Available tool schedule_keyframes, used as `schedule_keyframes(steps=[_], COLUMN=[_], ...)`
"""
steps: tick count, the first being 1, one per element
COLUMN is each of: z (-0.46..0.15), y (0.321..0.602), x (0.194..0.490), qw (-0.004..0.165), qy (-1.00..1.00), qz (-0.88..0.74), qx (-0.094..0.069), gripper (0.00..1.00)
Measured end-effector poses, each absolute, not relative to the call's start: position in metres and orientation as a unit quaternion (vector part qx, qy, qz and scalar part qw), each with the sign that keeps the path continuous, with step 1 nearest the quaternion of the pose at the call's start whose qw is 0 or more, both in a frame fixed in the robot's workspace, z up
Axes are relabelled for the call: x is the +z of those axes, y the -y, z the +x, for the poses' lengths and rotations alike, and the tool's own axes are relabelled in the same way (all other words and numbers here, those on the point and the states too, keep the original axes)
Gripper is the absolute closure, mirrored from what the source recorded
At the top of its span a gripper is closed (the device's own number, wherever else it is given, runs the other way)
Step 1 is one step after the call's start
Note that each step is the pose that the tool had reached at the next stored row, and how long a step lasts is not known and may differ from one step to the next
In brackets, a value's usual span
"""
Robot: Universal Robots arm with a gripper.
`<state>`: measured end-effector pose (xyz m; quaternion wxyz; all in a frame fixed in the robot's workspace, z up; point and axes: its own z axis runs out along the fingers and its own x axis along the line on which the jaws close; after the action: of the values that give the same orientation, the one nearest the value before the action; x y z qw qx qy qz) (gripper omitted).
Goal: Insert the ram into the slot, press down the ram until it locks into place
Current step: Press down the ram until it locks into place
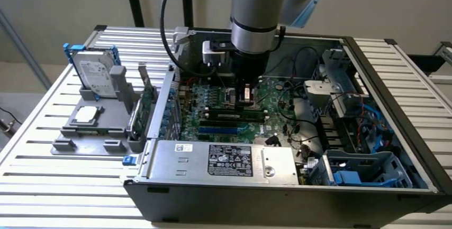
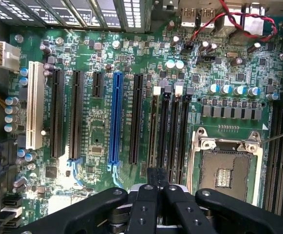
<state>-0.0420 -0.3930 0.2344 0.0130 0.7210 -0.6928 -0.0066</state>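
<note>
The ram (image 1: 233,116), a thin green stick with black chips, lies lengthwise in a memory socket on the motherboard (image 1: 276,94) inside the open computer case. My gripper (image 1: 246,102) hangs straight down just behind and above the ram, near its middle; I cannot tell if it touches it. In the wrist view my gripper (image 2: 157,178) has its black fingers (image 2: 146,204) pressed together with nothing visible between them. They point along the row of black memory sockets (image 2: 173,126) beside the processor socket (image 2: 226,170).
A long blue expansion slot (image 2: 115,117) and black ones lie beside the memory sockets. The power supply (image 1: 219,160) fills the case's near side, and a drive cage with cables (image 1: 346,91) stands at the exterior view's right. A hard drive (image 1: 95,73) and a grey fixture (image 1: 92,123) sit outside the case.
</note>
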Motion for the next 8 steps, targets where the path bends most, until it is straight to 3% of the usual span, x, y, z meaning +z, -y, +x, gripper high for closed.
schedule_keyframes(steps=[8], z=[-0.0422], y=[0.3929], x=[0.2266], qw=[0.013], qy=[0.693], qz=[0.721], qx=[-0.007], gripper=[0.89])
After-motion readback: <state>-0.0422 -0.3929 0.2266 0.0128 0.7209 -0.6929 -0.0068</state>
